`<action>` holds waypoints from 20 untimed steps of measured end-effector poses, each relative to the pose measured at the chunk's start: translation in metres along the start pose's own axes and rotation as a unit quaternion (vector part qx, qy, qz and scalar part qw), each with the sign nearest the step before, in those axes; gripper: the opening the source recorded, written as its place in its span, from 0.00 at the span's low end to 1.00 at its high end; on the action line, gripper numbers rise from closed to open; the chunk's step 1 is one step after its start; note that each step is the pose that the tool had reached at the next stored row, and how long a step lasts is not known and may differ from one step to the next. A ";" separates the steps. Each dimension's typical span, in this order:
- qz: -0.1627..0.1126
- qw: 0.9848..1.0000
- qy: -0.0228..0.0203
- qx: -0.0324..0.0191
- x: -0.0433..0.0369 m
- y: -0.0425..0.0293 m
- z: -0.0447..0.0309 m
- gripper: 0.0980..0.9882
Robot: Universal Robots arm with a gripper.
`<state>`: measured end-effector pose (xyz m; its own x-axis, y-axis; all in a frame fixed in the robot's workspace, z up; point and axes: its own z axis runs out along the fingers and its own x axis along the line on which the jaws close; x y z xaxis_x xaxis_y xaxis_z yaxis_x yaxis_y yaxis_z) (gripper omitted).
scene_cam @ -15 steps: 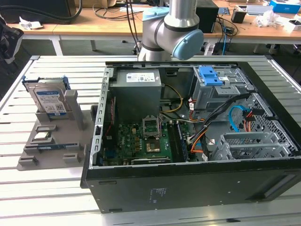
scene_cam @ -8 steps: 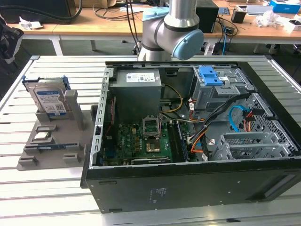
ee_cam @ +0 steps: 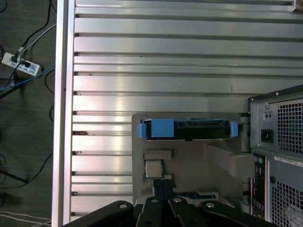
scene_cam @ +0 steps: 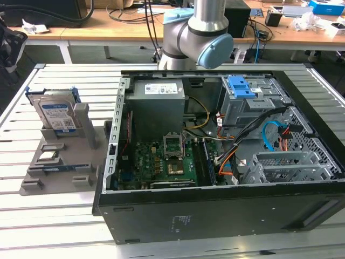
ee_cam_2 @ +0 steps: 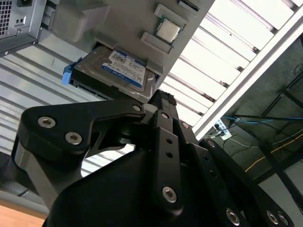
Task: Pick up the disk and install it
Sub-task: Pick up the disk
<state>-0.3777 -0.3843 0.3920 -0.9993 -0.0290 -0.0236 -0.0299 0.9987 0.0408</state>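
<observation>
The disk (scene_cam: pixel 56 114) stands on edge in a slot of the grey holder (scene_cam: pixel 32 183) at the exterior view's left, its white-and-blue label facing forward and its blue bracket around it. The first wrist view looks down on the disk (ee_cam: pixel 187 128) edge-on, and the second wrist view shows the label side of the disk (ee_cam_2: pixel 125 71). My gripper (ee_cam: pixel 159 182) hangs well above the holder, apart from the disk, with its black fingers together and nothing between them. The gripper (ee_cam_2: pixel 158 97) also points toward the disk in the second wrist view.
The open computer case (scene_cam: pixel 161 226) lies on the slatted aluminium table (scene_cam: pixel 64 75), with a grey power supply (scene_cam: pixel 159 97) and a blue latch (scene_cam: pixel 241 86) on the drive cage. A small processor chip (ee_cam: pixel 153 169) lies on the holder. The arm (scene_cam: pixel 197 32) rises behind the case.
</observation>
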 end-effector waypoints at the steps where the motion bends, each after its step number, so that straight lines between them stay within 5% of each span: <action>1: -0.015 1.000 0.001 0.000 0.0000 0.0000 0.0000 0.01; 8: -0.071 0.997 0.003 -0.002 0.0000 0.0000 0.0000 0.01; 10: -0.110 0.994 0.004 -0.003 0.0000 0.0000 0.0000 0.01; 20: -0.183 0.983 0.007 -0.004 0.0000 0.0000 0.0000 0.01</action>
<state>-0.3776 -0.3843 0.3920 -0.9214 -0.3878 -0.0236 -0.3885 0.9205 0.0408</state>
